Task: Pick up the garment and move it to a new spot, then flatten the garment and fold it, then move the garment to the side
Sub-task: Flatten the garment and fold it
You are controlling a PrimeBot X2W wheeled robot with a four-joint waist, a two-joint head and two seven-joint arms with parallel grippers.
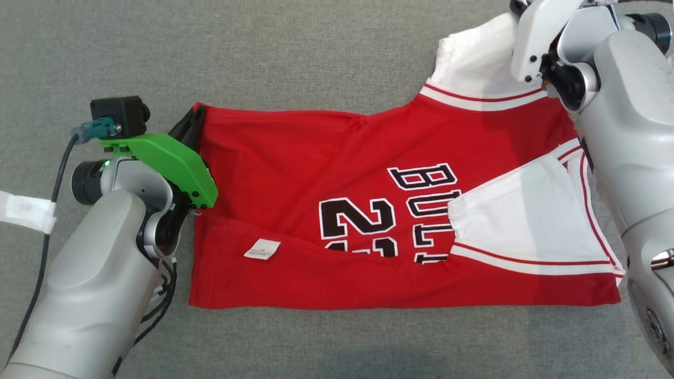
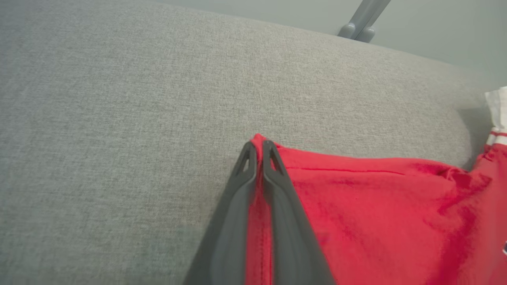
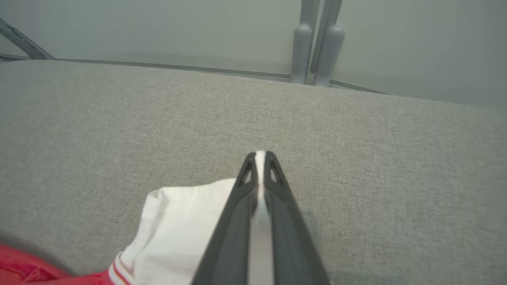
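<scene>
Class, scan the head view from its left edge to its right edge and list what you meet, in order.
White tape tag → left gripper shut on the jersey corner → small white label → black number print → white sleeve folded over the front → right arm.

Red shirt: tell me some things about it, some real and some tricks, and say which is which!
1. The left gripper is shut on a red corner of the jersey. True.
2. The right gripper is open and holds nothing. False: it is shut on the jersey's white sleeve.
3. A small white label shows on the jersey. True.
4. The jersey lies on a wooden floor. False: it lies on grey fabric.
</scene>
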